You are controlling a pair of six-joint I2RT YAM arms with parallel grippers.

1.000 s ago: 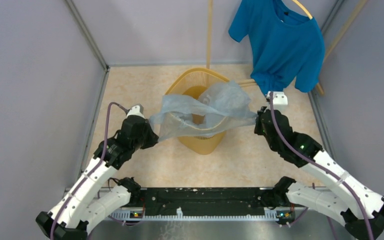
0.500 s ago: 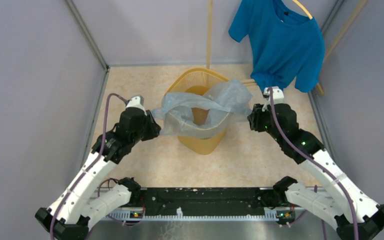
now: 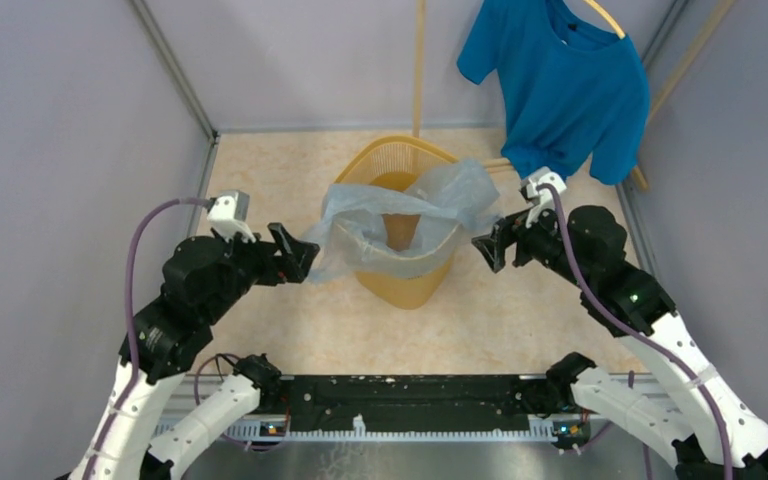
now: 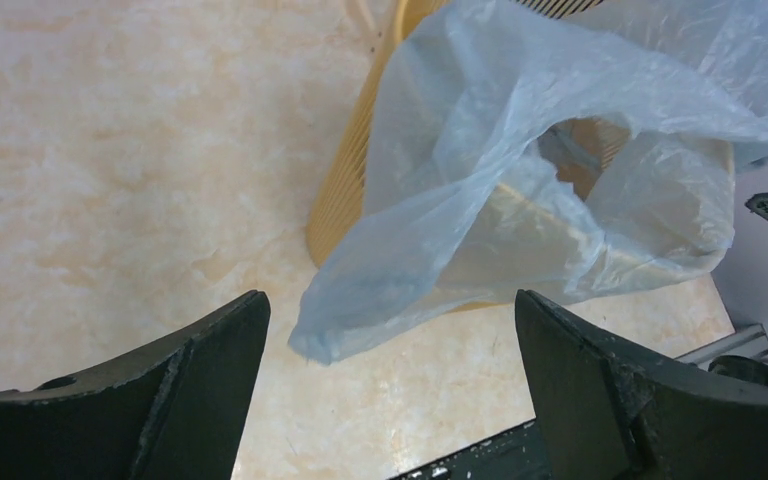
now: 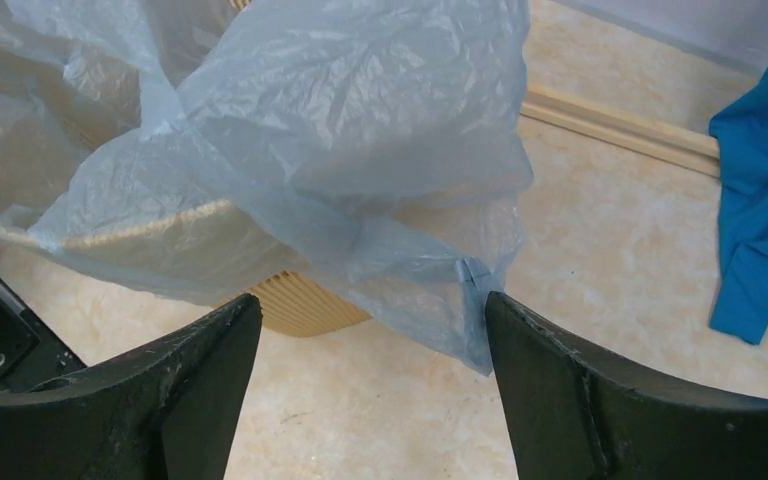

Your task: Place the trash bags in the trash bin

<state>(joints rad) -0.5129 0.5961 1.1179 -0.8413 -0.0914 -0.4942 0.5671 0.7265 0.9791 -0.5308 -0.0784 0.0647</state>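
Trash bag (image 3: 400, 215): one, pale blue translucent film, crinkled. Lay draped over the mouth of the trash bin (image 3: 405, 288), covering the near rim and both side rims, loose corners hanging down outside to left and right. The bag's own mouth gaped over the bin's opening, and orange interior showed through the gap. In the left wrist view the film (image 4: 520, 200) spilled down the bin's ribbed wall (image 4: 345, 190).

Trash bin: one, yellow-orange, upright on the beige marbled surface (image 3: 280, 190). Far rim bare. Apart from the sagging film, no contents could be made out inside.

Left gripper (image 3: 293, 250): fingers spread wide, holding nothing. A hanging corner of the bag sat between them in its wrist view (image 4: 390, 330), clear of both.

Right gripper (image 3: 493, 242): fingers likewise spread, nothing pinched. In its wrist view (image 5: 372, 310) a bag corner (image 5: 310, 150) hung just beside one fingertip; contact could not be told.

Blue T-shirt (image 3: 560, 85): one, on a hanger at the far right, apart from the bin.
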